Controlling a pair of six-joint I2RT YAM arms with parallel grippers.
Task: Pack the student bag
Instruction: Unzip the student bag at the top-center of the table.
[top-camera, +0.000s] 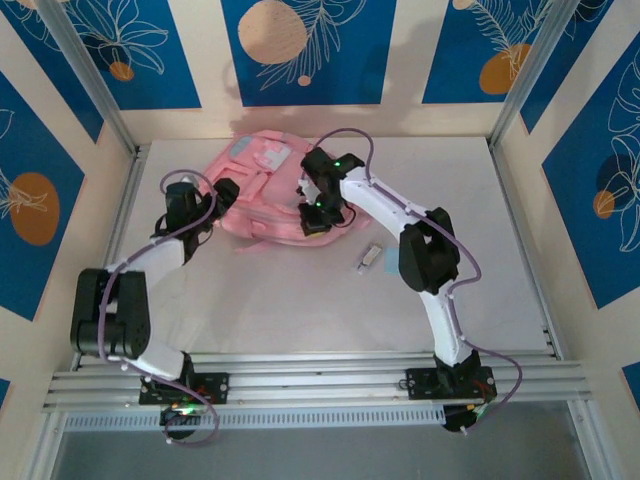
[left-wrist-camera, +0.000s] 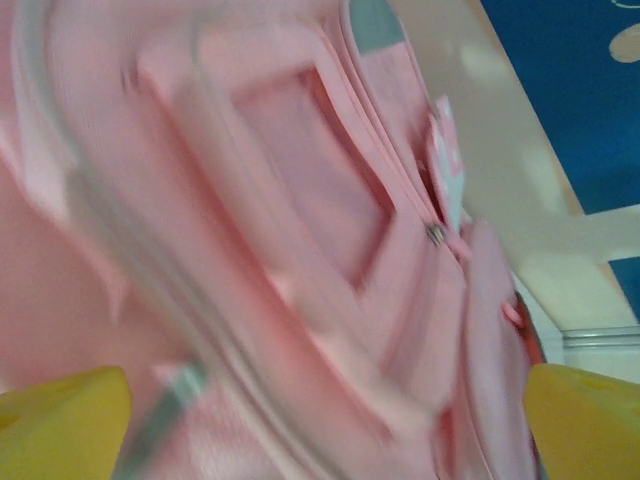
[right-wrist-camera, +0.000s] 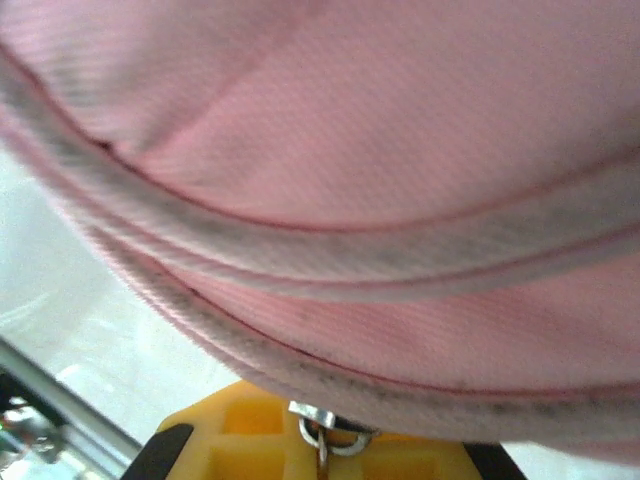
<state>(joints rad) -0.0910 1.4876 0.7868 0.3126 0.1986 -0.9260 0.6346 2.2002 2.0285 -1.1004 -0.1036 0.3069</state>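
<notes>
Item: student bag (top-camera: 262, 190), lying back-centre on table (top-camera: 300, 310); my left gripper (top-camera: 224, 192) spread wide at its flank, right gripper (top-camera: 315, 222) pinched shut on zip pull (right-wrist-camera: 325, 432); handling advice: brace fabric, draw zip along its track.

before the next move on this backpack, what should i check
1. Left gripper open: ok, yellow fingers wide apart, facing the backpack.
2. Right gripper shut on the zip pull: ok, metal ring at its tips.
3. Backpack opened enough for packing: cannot tell, fabric blurred and too close.
4. Backpack lying fully on the table: ok.
5. Small white item on the table, apart from both arms: ok.
</notes>
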